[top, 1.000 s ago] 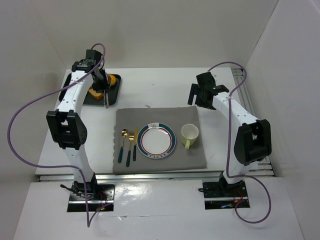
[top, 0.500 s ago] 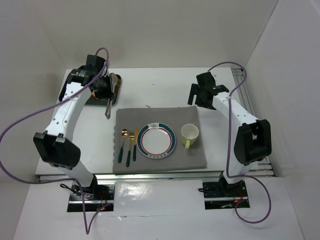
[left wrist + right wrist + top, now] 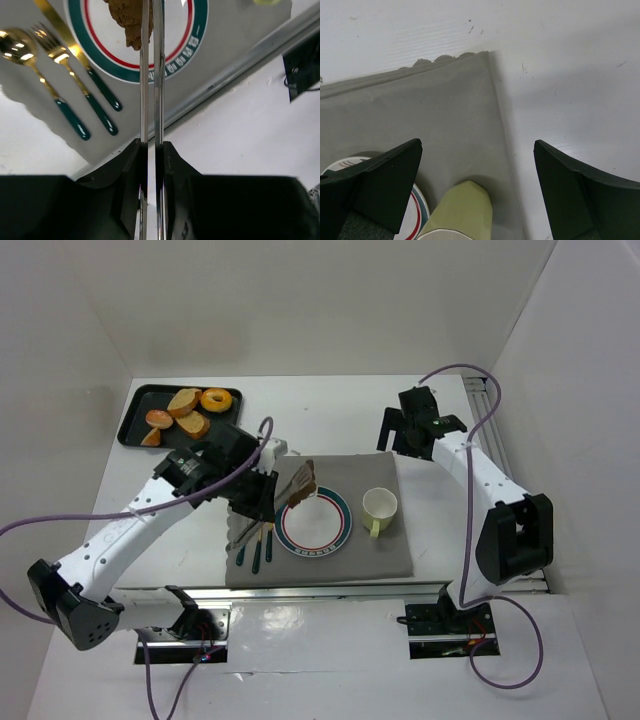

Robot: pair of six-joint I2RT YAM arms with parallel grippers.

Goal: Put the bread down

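My left gripper (image 3: 262,487) is shut on a pair of metal tongs (image 3: 288,486). The tongs pinch a brown slice of bread (image 3: 304,486) just above the far left rim of the white plate with green and red rings (image 3: 322,534). In the left wrist view my gripper (image 3: 151,150) clamps the tongs (image 3: 152,75), and the bread (image 3: 128,20) hangs at their tip over the plate (image 3: 176,66). My right gripper (image 3: 405,430) is open and empty above the mat's far right corner; it is also in the right wrist view (image 3: 477,145).
A black tray (image 3: 133,418) with several bread pieces and a doughnut (image 3: 215,398) sits at the far left. On the grey mat (image 3: 390,555) lie a gold spoon, fork (image 3: 75,75) and knife left of the plate. A pale green cup (image 3: 379,506) stands to the plate's right (image 3: 462,210).
My left arm has swung from the tray to the plate, carrying the bread slice in the tongs. The right arm has hardly moved.
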